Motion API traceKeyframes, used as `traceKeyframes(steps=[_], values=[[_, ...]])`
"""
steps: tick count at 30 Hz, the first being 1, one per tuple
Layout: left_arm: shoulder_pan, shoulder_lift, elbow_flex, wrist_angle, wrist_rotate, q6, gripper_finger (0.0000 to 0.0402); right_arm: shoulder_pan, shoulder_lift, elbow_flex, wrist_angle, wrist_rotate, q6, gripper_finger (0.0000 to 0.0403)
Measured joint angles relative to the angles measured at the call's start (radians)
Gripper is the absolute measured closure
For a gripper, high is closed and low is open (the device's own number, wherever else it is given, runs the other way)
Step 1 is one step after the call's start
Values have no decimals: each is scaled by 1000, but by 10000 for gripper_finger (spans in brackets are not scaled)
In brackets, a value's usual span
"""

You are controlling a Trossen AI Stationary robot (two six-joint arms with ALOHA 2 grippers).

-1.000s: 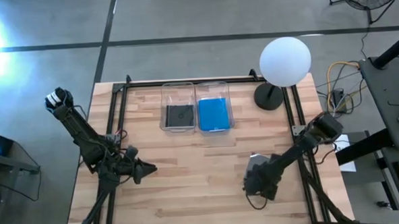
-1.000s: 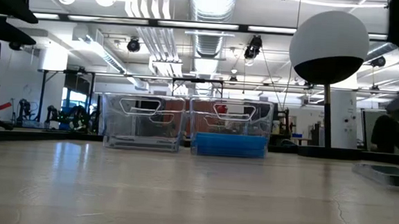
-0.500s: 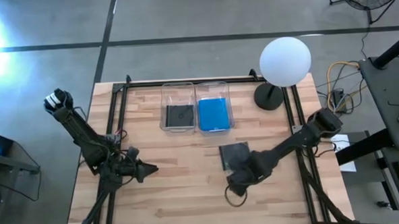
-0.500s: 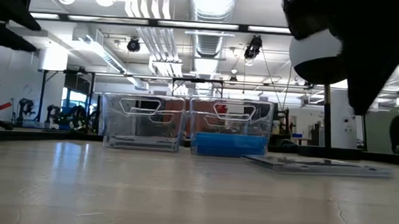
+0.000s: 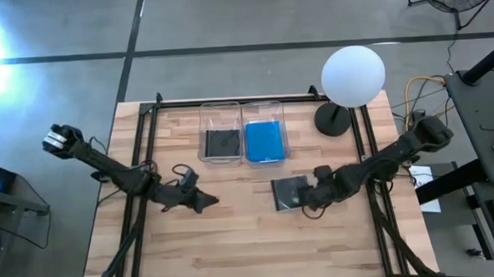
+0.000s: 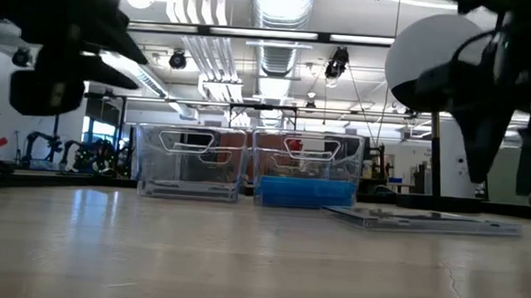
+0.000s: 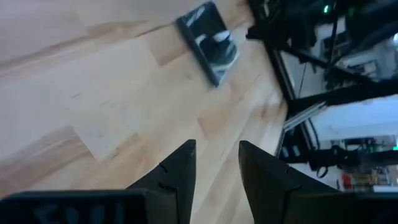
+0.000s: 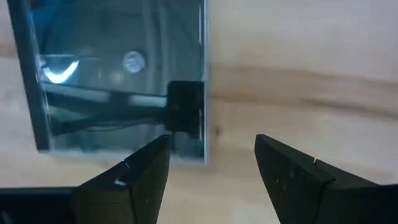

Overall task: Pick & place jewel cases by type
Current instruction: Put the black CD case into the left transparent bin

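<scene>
High view: two clear bins [image 5: 244, 144] side by side at the table's far middle, left one holding a dark case [image 5: 222, 143], right one a blue case [image 5: 264, 141]. White globe lamp [image 5: 352, 77] at the far right corner, well apart from the bins. Nothing between the loose dark case [image 5: 289, 192] and the bins.

Low view: arms only as dark shapes; loose case [image 6: 423, 220] flat on the wood.

Right gripper [image 5: 314, 197] just beside the loose case, over its near edge, fingers [image 8: 137, 177] spread apart, holding nothing. Left gripper [image 5: 206, 202] over bare wood at mid-table, fingers [image 7: 180, 171] slightly apart, empty.
</scene>
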State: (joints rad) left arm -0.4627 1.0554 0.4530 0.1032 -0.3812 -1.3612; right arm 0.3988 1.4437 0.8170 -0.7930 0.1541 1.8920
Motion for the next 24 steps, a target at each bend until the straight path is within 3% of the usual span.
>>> traceKeyframes(steps=[6,13,19,24], values=[[75,111,19,11,160,46,298,-52,-53,-166,248,3,-91,174],[83,314,145,17,176,110,298,-67,10,-212,363,11,-107,175],[135,487,243,15,194,129,298,-66,87,-143,533,-8,-198,175],[191,557,269,20,203,56,298,-60,197,-30,608,-73,-283,175]])
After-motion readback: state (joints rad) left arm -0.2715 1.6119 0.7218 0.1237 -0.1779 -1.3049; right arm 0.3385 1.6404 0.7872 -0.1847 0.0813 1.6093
